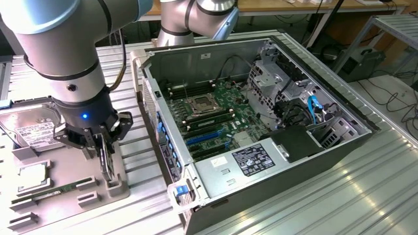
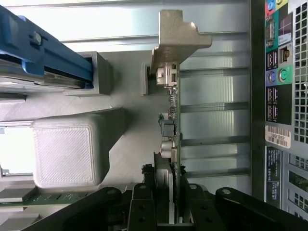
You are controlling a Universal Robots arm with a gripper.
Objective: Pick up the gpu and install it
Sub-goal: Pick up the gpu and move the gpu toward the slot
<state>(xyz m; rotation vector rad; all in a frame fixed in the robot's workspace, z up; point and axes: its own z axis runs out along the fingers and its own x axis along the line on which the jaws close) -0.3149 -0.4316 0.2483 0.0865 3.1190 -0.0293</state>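
Observation:
The gpu (image 1: 112, 169) hangs on edge in my gripper, just above the grey parts tray (image 1: 78, 169) at the exterior view's left, beside the open computer case (image 1: 339, 105). My gripper (image 1: 104, 164) reaches down over it, one finger on each face of the card. In the wrist view the gpu (image 2: 175, 120) shows edge-on, its pale bracket (image 2: 180, 38) at the far end and the fan against one of the fingers (image 2: 144, 207). The gripper (image 2: 168, 214) is shut on the card, which is already lifted out of its holder in the tray.
The tray carries a silver hard drive (image 1: 33, 127), a processor (image 1: 33, 175) and a green memory stick (image 1: 58, 190). Inside the case the motherboard (image 1: 216, 112) lies exposed with blue slots (image 1: 202, 139), beside a power supply (image 1: 251, 159). The case's rear ports (image 2: 279, 72) lie close by.

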